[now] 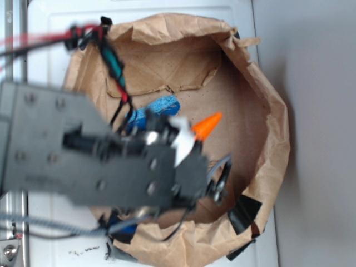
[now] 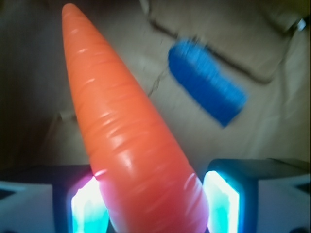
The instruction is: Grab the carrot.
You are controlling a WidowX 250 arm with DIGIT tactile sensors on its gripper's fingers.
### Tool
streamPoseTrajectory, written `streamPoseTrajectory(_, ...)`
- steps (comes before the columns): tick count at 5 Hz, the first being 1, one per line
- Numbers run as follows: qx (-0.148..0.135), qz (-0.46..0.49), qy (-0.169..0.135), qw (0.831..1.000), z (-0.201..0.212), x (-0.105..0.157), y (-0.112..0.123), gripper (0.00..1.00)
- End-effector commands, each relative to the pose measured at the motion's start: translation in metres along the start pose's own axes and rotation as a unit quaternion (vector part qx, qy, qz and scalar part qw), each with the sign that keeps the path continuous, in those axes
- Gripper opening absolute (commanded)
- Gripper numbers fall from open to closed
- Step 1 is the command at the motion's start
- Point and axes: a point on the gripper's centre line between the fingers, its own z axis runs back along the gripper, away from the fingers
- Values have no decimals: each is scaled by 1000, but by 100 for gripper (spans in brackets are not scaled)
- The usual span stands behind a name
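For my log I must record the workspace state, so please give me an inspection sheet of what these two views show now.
Surface: brown paper bag with rolled rim, its cardboard floor creased.
Job's things: carrot lies between the gripper's fingers, tip pointing away.
Clutter: blue sponge on the floor beside the carrot, apart from it.
Grippers: gripper has its lit pads at both sides of the carrot; contact cannot be told.
Cables: red and black wires run along the arm.
Surroundings: white tabletop, grey wall.

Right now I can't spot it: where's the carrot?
Wrist view: the carrot sits between the gripper fingers, the blue sponge to its right, over the paper bag.
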Motion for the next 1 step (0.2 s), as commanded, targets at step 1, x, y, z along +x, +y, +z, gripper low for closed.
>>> streamPoseTrajectory(1, -23, 26, -34, 999, 31, 50, -16, 0)
